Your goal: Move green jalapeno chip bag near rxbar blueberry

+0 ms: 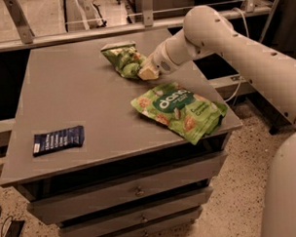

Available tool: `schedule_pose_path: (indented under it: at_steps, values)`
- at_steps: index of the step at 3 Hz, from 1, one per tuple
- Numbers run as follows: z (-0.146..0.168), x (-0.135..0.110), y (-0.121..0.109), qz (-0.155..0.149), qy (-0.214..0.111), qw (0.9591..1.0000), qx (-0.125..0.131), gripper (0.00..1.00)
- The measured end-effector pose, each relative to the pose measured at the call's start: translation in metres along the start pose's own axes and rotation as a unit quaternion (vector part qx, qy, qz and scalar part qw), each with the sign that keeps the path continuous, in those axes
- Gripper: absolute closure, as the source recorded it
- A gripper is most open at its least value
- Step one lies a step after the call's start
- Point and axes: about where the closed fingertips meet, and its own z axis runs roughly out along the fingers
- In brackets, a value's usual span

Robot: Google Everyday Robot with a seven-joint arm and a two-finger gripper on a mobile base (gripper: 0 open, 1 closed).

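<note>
Against the gripper (pixel 145 72), the green jalapeno chip bag (pixel 119 56) slants back-left.

Grey drawer cabinet (pixel 79 93) fills centre frame, with stacked drawer fronts below. Speckled floor (pixel 238 195) at lower right. Pale metal rail (pixel 62 35) runs across the top. Light dim and warm. Gripper (pixel 147 72) at upper centre, over the cabinet top.

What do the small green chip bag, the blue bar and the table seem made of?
The green jalapeno chip bag: probably thin foil-like film, crumpled; the tool is at its right end. The rxbar blueberry: likely smooth printed plastic wrapper, lying flat. The table: matte grey, perhaps painted metal or laminate.
</note>
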Motion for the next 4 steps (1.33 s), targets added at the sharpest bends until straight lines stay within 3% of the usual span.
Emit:
schedule_pose_path:
  at_steps: [1, 2, 3, 4]
  values:
    - [0.0, -0.001, 0.0, 0.0, 0.0, 1.0, 0.0, 1.0]
    - [-0.023, -0.047, -0.02, -0.061, -0.032, 0.9969, 0.039, 1.0]
    - [-0.047, -0.094, -0.036, -0.12, -0.062, 0.9888, 0.065, 1.0]
    - [-0.06, -0.126, -0.04, -0.15, -0.102, 0.9815, 0.063, 1.0]
